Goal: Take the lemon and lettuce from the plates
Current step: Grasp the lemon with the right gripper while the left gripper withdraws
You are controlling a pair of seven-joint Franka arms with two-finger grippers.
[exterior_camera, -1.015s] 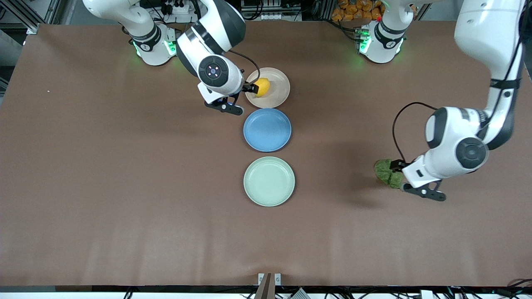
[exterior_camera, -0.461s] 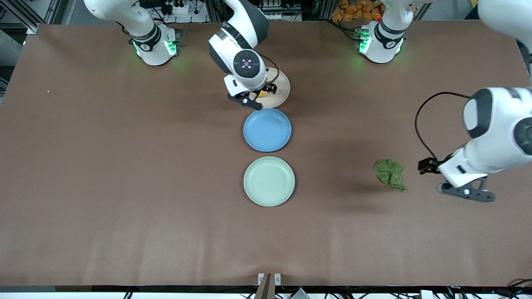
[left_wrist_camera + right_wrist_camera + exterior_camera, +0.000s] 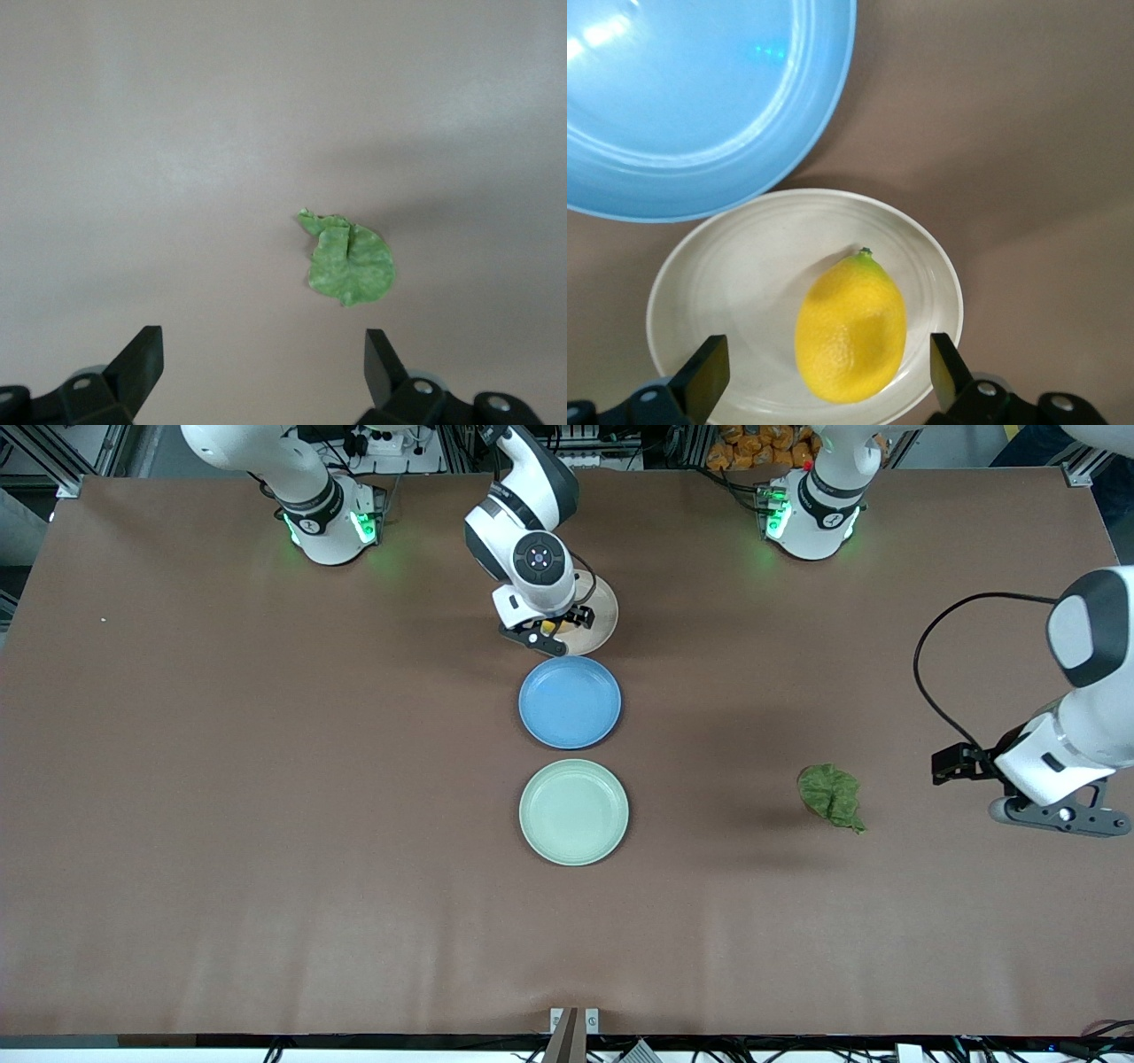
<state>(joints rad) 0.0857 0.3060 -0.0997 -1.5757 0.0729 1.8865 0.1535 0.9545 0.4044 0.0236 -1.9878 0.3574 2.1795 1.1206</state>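
Observation:
The yellow lemon point(image 3: 852, 329) lies on the beige-pink plate point(image 3: 682, 274), the plate farthest from the front camera. My right gripper point(image 3: 826, 367) hangs open just above it, one finger on each side of the fruit and neither touching. From the front, the hand point(image 3: 563, 623) hides most of the lemon point(image 3: 551, 628). The dark green lettuce point(image 3: 831, 794) lies on the bare table toward the left arm's end, off any plate. The mint plate point(image 3: 574, 812) holds nothing. My left gripper point(image 3: 946, 765) is open and empty, apart from the lettuce point(image 3: 350, 261).
A blue plate point(image 3: 570, 702) with nothing on it sits between the beige-pink and mint plates, its rim point(image 3: 833, 106) close beside the beige-pink one. The brown table lies beneath the left hand.
My left gripper has drawn away from the lettuce toward its end of the table, leaving the leaf on the table. My right gripper has swung from beside the lemon to over it.

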